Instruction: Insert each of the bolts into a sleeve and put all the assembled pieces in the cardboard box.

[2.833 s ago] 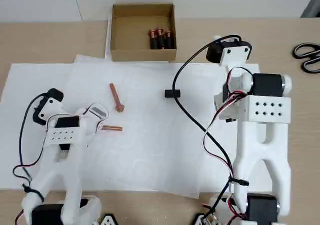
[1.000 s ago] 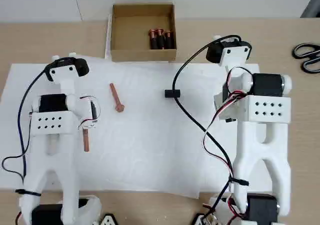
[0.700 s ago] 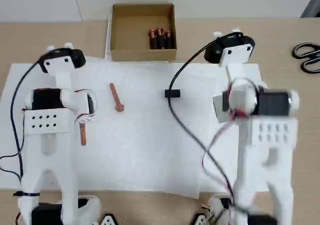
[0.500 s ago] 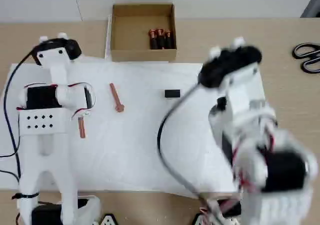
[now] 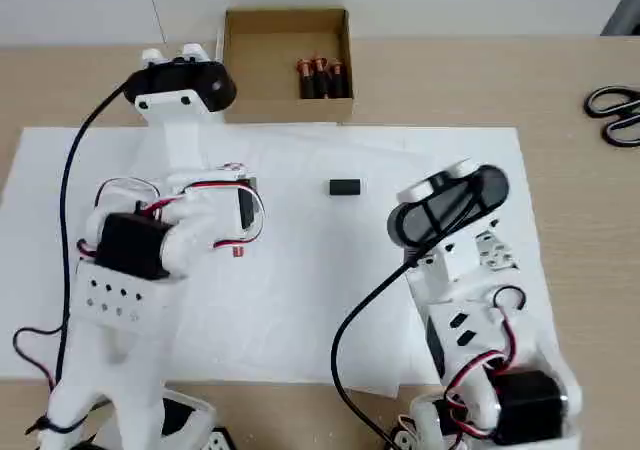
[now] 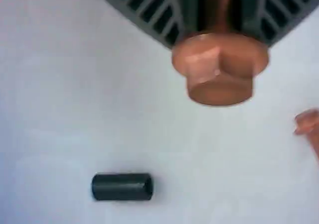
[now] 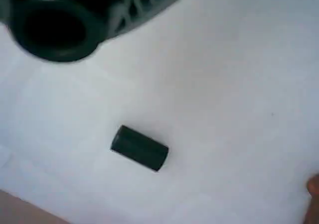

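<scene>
My left gripper point(image 6: 219, 7) is shut on a copper bolt point(image 6: 219, 69), held above the white paper with its hex head toward the wrist camera. In the high view the bolt's tip point(image 5: 238, 251) pokes out beside the left arm. My right gripper point(image 7: 94, 7) is shut on a black sleeve point(image 7: 54, 29), its open bore facing the camera. A loose black sleeve point(image 5: 344, 187) point(image 6: 122, 186) point(image 7: 139, 148) lies flat on the paper between both arms. A second bolt point(image 6: 309, 127) lies on the paper near the held one. The cardboard box point(image 5: 250, 65) holds three assembled pieces point(image 5: 322, 78).
White paper point(image 5: 320, 300) covers the middle of the wooden table. Scissors point(image 5: 615, 110) lie at the far right edge. The box stands just beyond the paper's far edge. A black cable point(image 5: 350, 350) hangs from the right arm over the paper.
The left arm has swung up and toward the paper's middle with the bolt, covering the loose bolt from above. The right arm has pulled back toward the near edge and risen.
</scene>
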`<state>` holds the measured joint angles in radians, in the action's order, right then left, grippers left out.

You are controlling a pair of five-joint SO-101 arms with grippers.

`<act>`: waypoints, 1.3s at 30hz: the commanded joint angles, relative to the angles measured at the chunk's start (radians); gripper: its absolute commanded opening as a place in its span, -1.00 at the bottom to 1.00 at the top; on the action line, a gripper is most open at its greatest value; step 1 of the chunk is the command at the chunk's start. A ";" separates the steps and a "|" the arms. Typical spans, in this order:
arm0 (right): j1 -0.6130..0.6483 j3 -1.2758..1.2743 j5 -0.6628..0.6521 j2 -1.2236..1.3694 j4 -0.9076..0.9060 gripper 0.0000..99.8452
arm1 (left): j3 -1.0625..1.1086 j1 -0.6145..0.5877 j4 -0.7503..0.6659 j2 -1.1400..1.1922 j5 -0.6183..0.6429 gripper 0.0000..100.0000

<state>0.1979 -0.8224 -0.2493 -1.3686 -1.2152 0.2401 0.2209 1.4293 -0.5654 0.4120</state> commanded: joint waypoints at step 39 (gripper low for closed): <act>0.351 -0.644 0.336 -0.401 0.426 -0.99 | 0.352 0.249 -0.569 -0.288 0.052 -0.99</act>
<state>0.5309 -1.4760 0.0806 -1.7630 -0.8178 0.5946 0.4434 0.8892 -0.8201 0.4580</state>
